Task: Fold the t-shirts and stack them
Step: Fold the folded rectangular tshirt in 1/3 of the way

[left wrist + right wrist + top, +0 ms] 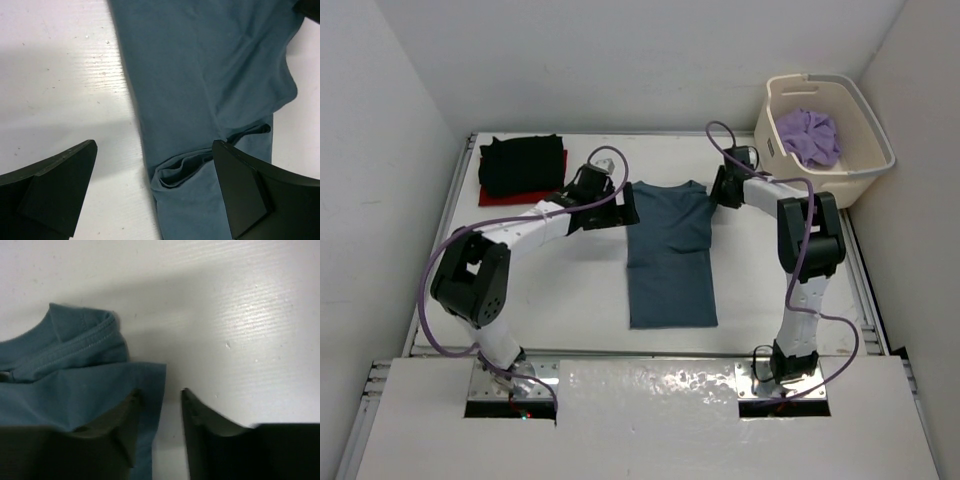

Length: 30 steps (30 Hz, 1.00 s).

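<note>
The dark teal-blue t-shirt (pixel 670 262) lies flat mid-table, collar to the far side, sleeves folded inward. My left gripper (pixel 626 206) is open at its left shoulder; in the left wrist view (pixel 154 145) its jaws straddle the shirt's folded left edge (pixel 200 75). My right gripper (pixel 721 188) is closing at the right shoulder; in the right wrist view (pixel 160 392) one finger is over the shirt's edge (pixel 65 385) and the other over bare table. A folded black t-shirt (pixel 521 163) lies on a red t-shirt (pixel 492 198) at the far left. The lavender-purple t-shirt (pixel 808 136) is in the basket.
The cream laundry basket (pixel 868 158) stands at the far right corner, close behind the right arm. White walls enclose the table (pixel 570 290) at the back and sides. Purple cables loop beside both arms.
</note>
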Tool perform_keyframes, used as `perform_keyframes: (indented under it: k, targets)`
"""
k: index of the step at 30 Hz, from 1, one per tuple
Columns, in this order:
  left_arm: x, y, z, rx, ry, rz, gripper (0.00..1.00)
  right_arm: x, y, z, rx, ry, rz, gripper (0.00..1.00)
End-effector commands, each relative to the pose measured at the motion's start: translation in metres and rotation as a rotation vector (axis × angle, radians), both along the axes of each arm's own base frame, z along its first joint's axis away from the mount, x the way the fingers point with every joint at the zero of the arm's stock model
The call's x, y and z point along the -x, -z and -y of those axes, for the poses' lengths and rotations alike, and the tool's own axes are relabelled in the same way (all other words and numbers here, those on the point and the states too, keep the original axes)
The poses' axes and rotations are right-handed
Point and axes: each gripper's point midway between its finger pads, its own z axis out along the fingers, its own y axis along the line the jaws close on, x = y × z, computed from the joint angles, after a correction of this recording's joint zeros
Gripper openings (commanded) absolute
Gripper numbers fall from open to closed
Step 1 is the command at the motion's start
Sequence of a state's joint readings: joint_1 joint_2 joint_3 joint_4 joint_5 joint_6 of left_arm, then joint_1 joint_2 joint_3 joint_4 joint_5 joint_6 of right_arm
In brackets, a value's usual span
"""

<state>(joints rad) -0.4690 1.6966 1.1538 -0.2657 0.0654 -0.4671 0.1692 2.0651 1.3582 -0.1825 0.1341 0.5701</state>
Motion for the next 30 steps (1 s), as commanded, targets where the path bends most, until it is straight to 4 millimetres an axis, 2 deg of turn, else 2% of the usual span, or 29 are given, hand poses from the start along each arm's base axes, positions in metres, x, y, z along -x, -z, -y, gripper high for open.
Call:
perform_keyframes:
  k: [1,3,7,16,21,27,30]
  targets:
    - [-0.017,-0.017,0.006,0.042,0.017,0.056,1.00,-0.025,-0.015,-0.008,-0.053,0.010,0.068,0.33]
    - [-0.017,-0.014,0.004,0.037,0.017,0.047,1.00,-0.027,-0.013,-0.010,-0.066,0.007,0.063,0.26]
    - [-0.019,-0.017,-0.006,0.020,-0.008,0.057,1.00,-0.034,-0.016,-0.023,-0.131,-0.021,0.097,0.00]
    - [-0.017,-0.015,-0.008,0.027,-0.008,0.057,1.00,-0.039,-0.039,-0.029,-0.143,-0.083,0.186,0.00]
    - [-0.015,-0.009,-0.005,0.041,-0.001,0.038,1.00,-0.035,-0.057,-0.059,-0.164,-0.235,0.236,0.00]
    - [-0.011,-0.003,-0.002,0.055,0.009,0.020,1.00,-0.025,-0.054,-0.098,-0.133,-0.368,0.229,0.00]
    - [-0.009,0.000,-0.002,0.059,0.011,0.011,1.00,-0.026,-0.051,-0.108,-0.128,-0.394,0.227,0.00]
